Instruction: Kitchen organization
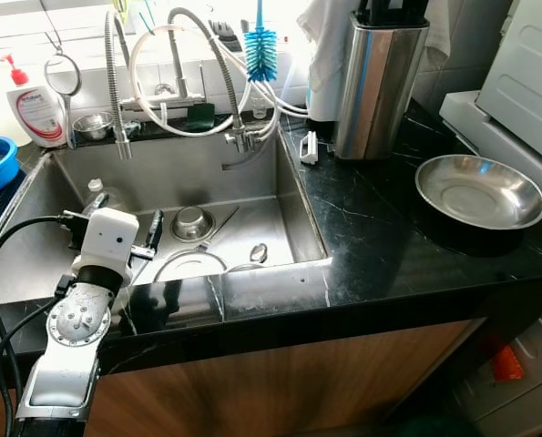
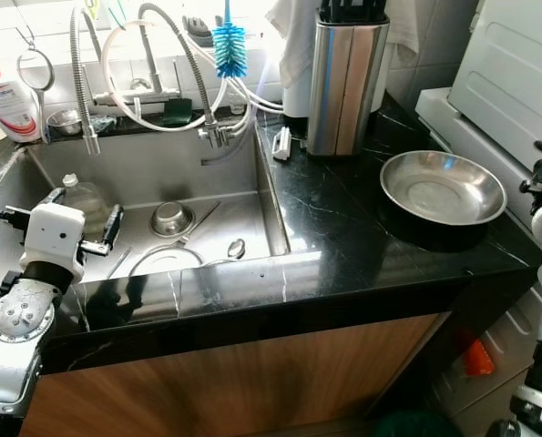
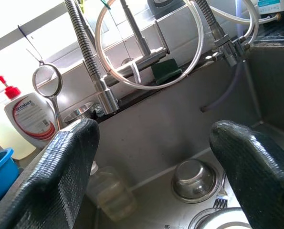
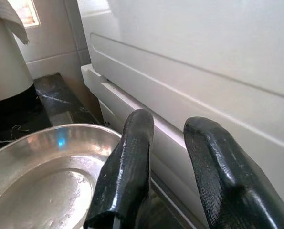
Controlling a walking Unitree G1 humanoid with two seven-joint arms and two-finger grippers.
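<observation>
Over the sink's front-left edge, left gripper (image 1: 116, 238) hovers, fingers spread wide, nothing between them; below it on the sink (image 1: 289, 196) floor: small steel bowl (image 1: 192, 222), plate (image 1: 189, 264), spoon (image 1: 258, 253), plastic bottle (image 1: 102, 196) in the left corner; right gripper (image 4: 168, 162) sits off the counter's right edge beside the big steel basin (image 1: 480, 189), fingers slightly parted, empty; risks as I judge them: left arm's cable (image 1: 15, 241) snagging the counter's front lip on descent; wet steel bowl slipping from the fingers; hanging faucet hoses (image 1: 220, 68) getting clipped on a lift; right gripper knocking the basin, which sits near the counter's right edge
</observation>
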